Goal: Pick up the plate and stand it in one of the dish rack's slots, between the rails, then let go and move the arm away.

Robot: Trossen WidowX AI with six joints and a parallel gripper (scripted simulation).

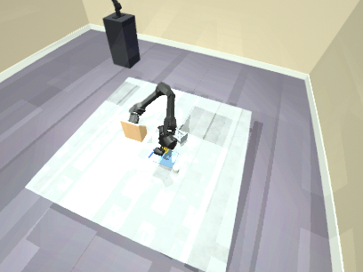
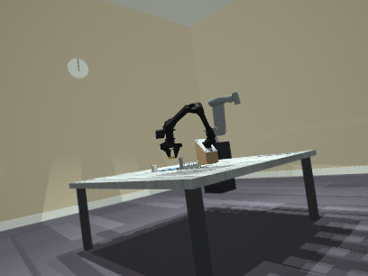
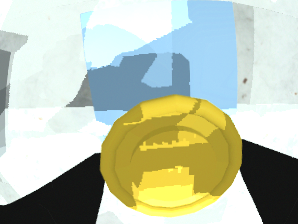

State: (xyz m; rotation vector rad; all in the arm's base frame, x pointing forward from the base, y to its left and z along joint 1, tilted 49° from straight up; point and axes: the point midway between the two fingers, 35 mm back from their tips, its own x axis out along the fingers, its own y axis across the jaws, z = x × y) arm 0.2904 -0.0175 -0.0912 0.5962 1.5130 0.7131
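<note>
The gripper (image 1: 166, 150) (image 2: 171, 156) (image 3: 170, 155) pinches the yellow plate (image 1: 166, 150) (image 2: 171, 157) (image 3: 172, 156) above the table (image 1: 111, 178) (image 2: 135, 181).

The plate (image 1: 166, 150) (image 2: 171, 157) (image 3: 172, 157) looks like smooth yellow plastic. The arm's far block (image 1: 133, 131) (image 2: 208, 157) has wood-coloured, matt sides.

Looking steeply down from high and well back in top, over the whole table (image 1: 98, 178) (image 2: 135, 185) (image 3: 45, 80); facing the room's corner from low outside, just above tabletop level, in exterior; peering close past dark fingers in wrist; sharing tabletop and plate (image 1: 166, 150) (image 2: 171, 157) (image 3: 172, 155) across all three
</note>
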